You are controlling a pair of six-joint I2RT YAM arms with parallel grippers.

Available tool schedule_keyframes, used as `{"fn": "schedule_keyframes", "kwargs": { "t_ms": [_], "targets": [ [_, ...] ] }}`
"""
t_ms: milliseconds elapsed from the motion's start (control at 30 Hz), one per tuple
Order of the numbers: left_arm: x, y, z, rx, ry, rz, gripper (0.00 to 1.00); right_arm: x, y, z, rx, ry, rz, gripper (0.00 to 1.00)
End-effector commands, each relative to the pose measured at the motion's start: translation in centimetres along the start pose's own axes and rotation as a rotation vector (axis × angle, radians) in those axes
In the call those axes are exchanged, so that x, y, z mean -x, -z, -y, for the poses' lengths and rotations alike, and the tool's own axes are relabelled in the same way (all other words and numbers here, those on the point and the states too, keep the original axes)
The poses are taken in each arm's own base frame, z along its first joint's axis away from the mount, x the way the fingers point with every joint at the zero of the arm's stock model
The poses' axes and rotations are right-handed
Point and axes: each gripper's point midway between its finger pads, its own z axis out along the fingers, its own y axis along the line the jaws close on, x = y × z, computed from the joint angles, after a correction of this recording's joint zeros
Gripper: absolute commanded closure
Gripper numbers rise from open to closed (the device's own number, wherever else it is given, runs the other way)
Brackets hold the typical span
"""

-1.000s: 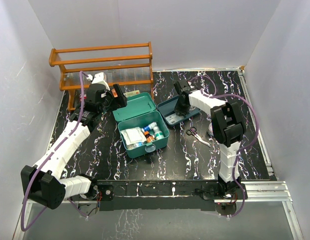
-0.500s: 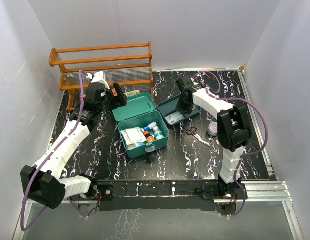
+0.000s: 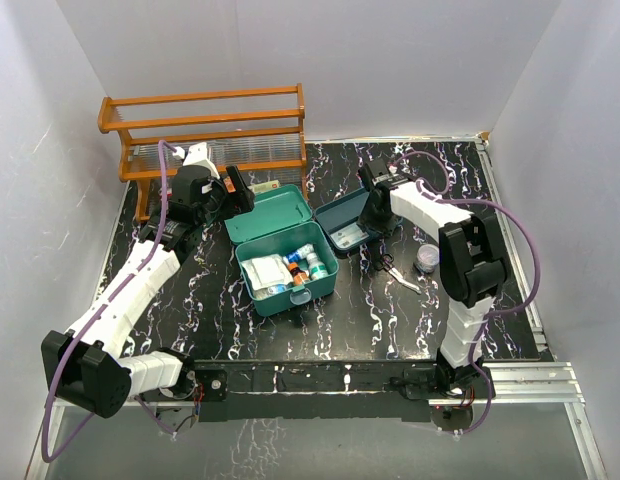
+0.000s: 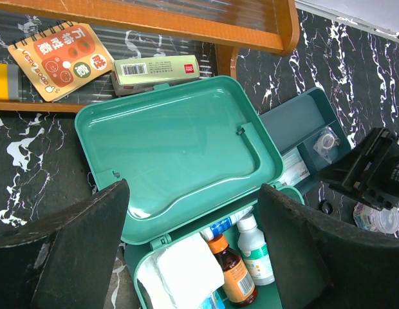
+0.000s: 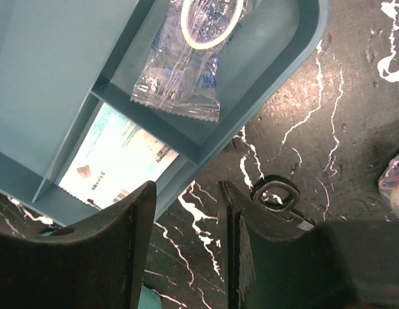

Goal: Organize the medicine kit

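The teal-green medicine kit [image 3: 286,250] lies open, its lid [image 4: 177,145] flat behind the base. Inside are white gauze [image 4: 181,273], an amber bottle [image 4: 235,275] and a white bottle [image 4: 257,252]. My left gripper [image 3: 237,190] hovers open and empty over the lid's back edge; in the left wrist view [image 4: 194,257] its fingers frame the box. My right gripper [image 3: 375,228] is open and empty at the front right rim of the blue-teal tray [image 3: 345,220]. In the right wrist view [image 5: 186,251] it sits above bare table, with the black scissors [image 5: 277,193] just right.
The tray [image 5: 277,71] holds a clear packet [image 5: 190,61] and a printed card [image 5: 122,158]. The scissors [image 3: 390,268] and a small round clear tub lie right of the kit. The wooden rack [image 3: 205,135] stands at the back, with a notebook [image 4: 61,58] and a green carton [image 4: 154,67] under it.
My right gripper has moved from above the tray toward its front right rim, nearer the scissors. The left arm and the kit have not moved.
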Motion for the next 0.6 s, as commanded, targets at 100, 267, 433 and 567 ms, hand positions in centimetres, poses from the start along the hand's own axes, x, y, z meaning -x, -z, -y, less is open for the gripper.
{"fn": "schedule_keyframes", "kwargs": {
  "t_ms": [100, 267, 433, 567],
  "targets": [
    [1.3, 0.3, 0.5, -0.016, 0.000, 0.029, 0.20, 0.8, -2.3, 0.3, -0.022, -0.028, 0.015, 0.64],
    [1.3, 0.2, 0.4, -0.014, -0.001, 0.029, 0.20, 1.4, -3.4, 1.7, -0.059, -0.022, 0.029, 0.73],
    [1.4, 0.2, 0.4, -0.012, -0.004, 0.033, 0.20, 2.7, -3.9, 3.1, -0.069, 0.026, 0.045, 0.84],
    [1.4, 0.2, 0.5, -0.014, -0.004, 0.032, 0.20, 3.4, -4.7, 3.4, -0.031, 0.144, 0.020, 0.86]
  ]
}}
